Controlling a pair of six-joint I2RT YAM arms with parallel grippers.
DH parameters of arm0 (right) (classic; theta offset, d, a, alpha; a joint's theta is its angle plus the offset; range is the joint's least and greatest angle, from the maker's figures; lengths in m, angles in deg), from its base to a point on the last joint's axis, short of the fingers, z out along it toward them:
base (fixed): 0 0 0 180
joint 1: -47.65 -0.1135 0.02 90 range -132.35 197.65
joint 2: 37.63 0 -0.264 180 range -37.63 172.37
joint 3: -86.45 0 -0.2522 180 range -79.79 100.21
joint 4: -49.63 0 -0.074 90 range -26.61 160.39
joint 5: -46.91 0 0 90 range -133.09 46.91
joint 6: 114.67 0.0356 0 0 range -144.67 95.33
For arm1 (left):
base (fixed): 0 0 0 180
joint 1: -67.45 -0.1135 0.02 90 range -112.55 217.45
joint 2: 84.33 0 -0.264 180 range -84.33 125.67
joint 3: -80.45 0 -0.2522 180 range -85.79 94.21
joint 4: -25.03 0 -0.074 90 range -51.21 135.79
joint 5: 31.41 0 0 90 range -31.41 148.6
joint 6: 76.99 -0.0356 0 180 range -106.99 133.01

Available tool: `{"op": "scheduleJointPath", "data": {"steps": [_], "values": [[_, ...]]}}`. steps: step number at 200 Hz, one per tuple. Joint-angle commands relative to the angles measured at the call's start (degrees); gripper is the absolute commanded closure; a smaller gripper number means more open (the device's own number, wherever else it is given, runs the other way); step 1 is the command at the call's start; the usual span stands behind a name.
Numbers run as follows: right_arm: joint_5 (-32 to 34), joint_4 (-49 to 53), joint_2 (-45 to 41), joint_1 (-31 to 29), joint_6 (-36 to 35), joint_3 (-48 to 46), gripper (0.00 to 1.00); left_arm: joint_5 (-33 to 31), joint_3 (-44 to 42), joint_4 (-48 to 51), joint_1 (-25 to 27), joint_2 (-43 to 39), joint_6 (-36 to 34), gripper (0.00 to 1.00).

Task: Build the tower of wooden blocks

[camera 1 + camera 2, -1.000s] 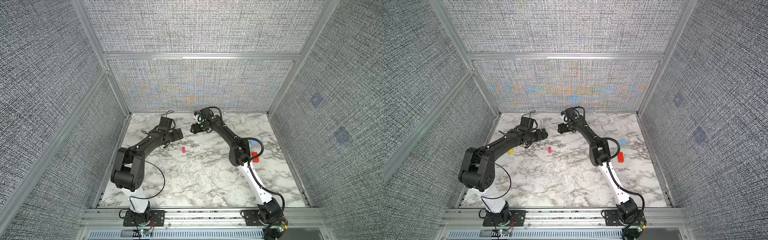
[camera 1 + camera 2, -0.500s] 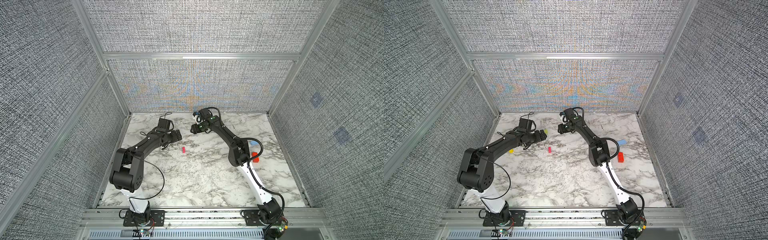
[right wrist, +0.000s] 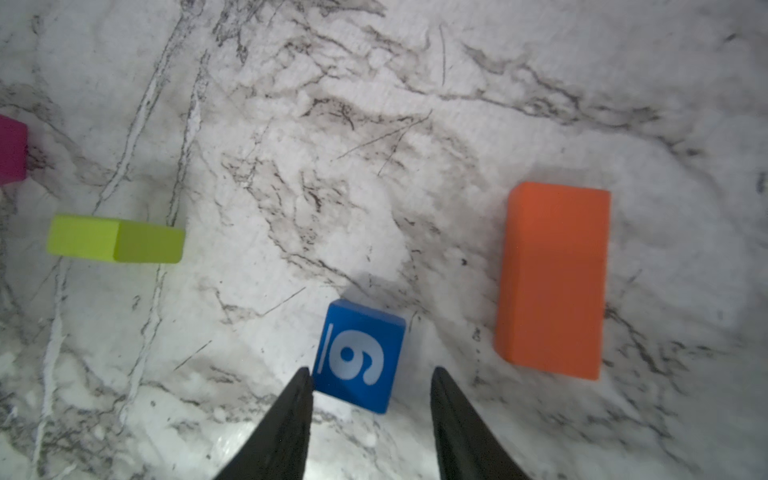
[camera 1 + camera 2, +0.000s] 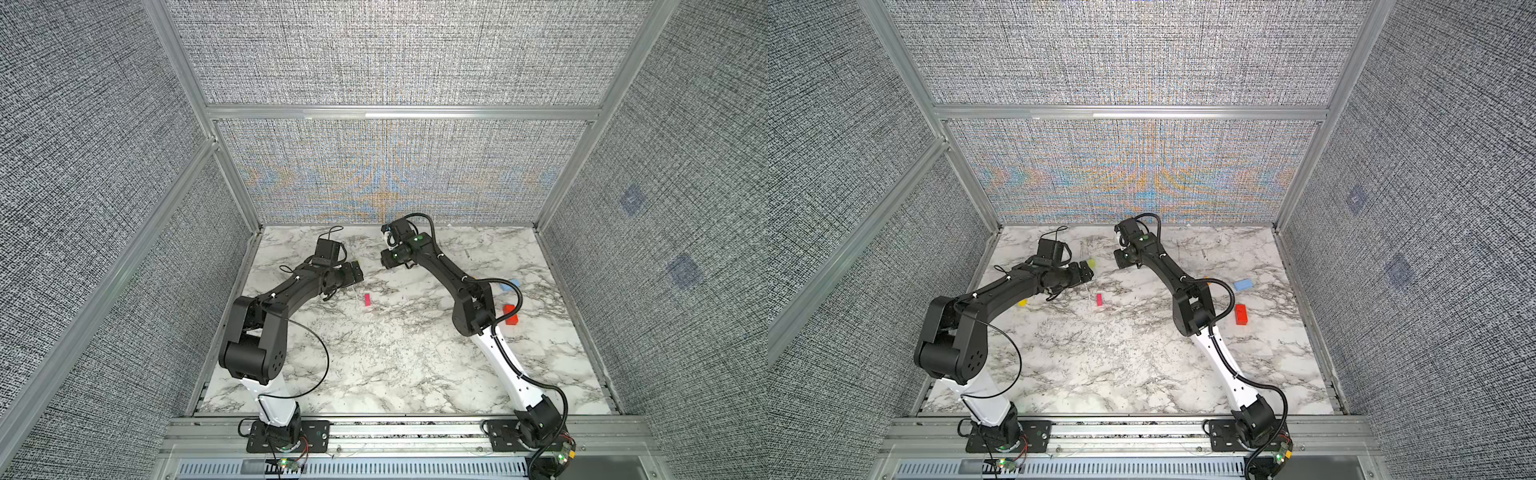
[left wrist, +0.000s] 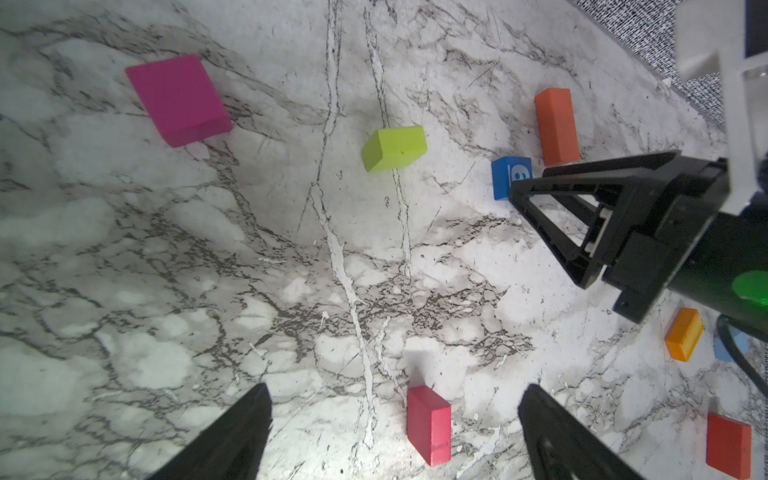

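Right wrist view: the blue numbered block (image 3: 359, 355) is being straddled by the right pincer (image 3: 370, 371), jaws apart and seemingly not yet clamped, with the orange brick (image 3: 552, 278) and lime block (image 3: 116, 241) lying loose on either side, so stacking is not yet being begun.

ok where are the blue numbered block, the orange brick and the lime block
blue numbered block (image 3: 357, 357): right wrist view, on its numbered face
orange brick (image 3: 555, 278): right wrist view, middle of top face
lime block (image 5: 399, 146): left wrist view, on its broad face
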Motion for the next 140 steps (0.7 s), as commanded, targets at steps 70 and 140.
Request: {"op": "scheduleJointPath", "data": {"steps": [70,140], "values": [[-4.6,0.12,0.0,0.1,-1.4,0.08,0.49,1.58,0.55,-0.11,-0.63,-0.57,0.16,0.06],[-6.14,1.06,1.35,0.6,-0.88,2.36,0.6,3.99,0.57,-0.97,-0.63,0.95,1.2,0.08]]}}
